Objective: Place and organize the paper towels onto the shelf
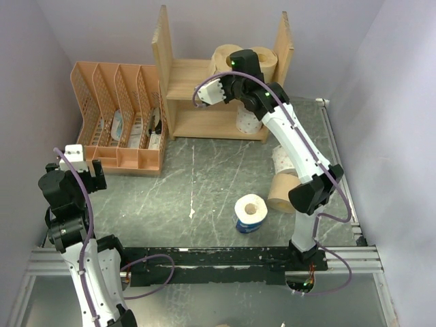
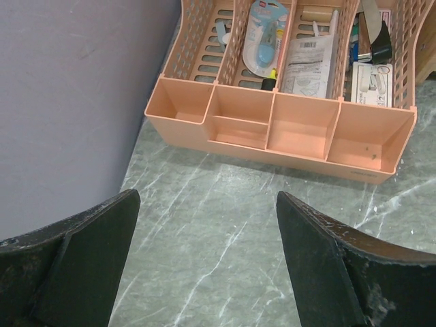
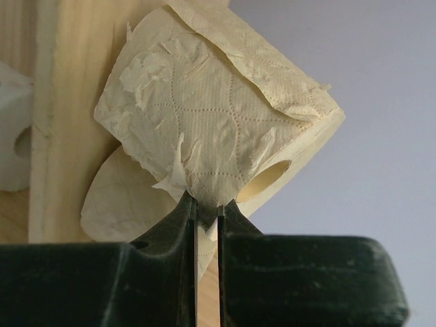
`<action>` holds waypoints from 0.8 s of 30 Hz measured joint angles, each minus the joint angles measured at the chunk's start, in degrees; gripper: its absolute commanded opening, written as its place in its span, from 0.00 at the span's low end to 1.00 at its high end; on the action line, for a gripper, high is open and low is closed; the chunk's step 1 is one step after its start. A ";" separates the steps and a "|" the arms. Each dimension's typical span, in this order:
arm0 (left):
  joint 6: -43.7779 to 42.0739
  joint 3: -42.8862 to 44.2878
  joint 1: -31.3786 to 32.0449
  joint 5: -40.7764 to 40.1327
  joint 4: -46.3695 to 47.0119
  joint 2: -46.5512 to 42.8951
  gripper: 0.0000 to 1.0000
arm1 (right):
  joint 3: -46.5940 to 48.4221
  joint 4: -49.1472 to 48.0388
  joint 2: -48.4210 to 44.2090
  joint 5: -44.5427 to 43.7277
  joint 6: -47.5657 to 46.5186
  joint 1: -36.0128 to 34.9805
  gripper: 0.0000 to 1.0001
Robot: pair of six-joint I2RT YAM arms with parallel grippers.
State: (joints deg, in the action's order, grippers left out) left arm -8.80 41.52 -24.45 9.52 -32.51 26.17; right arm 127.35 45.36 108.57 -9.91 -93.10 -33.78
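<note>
The wooden shelf stands at the back centre. Two tan paper towels show at its top tier, and a white one sits on the lower tier. My right gripper is up at the top tier, shut on the outer paper of a tilted tan roll; a second tan roll lies behind it. On the table lie a white roll, a tan roll and a blue-wrapped roll. My left gripper is open over bare table.
An orange lattice file organizer holding stationery stands left of the shelf, just ahead of my left gripper. Grey walls close in on the left, back and right. A black metal rail runs along the near edge by the arm bases.
</note>
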 measured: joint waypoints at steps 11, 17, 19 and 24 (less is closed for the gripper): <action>-0.04 0.00 0.00 0.28 0.00 -0.35 0.94 | -3.67 -4.94 -0.28 0.59 -2.08 0.83 0.34; -0.04 0.00 0.00 0.42 0.00 -0.35 0.94 | -10.16 -10.91 -3.63 1.68 -1.97 0.81 0.99; -0.04 0.00 0.00 0.42 0.00 -0.35 0.93 | -12.00 -12.59 -5.33 2.01 -2.03 0.81 1.00; -0.04 0.00 0.00 0.44 0.00 -0.35 0.93 | -16.98 -20.20 -9.88 2.36 -1.09 -0.42 1.00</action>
State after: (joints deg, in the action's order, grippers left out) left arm -8.84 41.52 -24.45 9.96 -32.51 25.82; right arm 110.37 25.17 98.70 -7.55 -94.19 -34.20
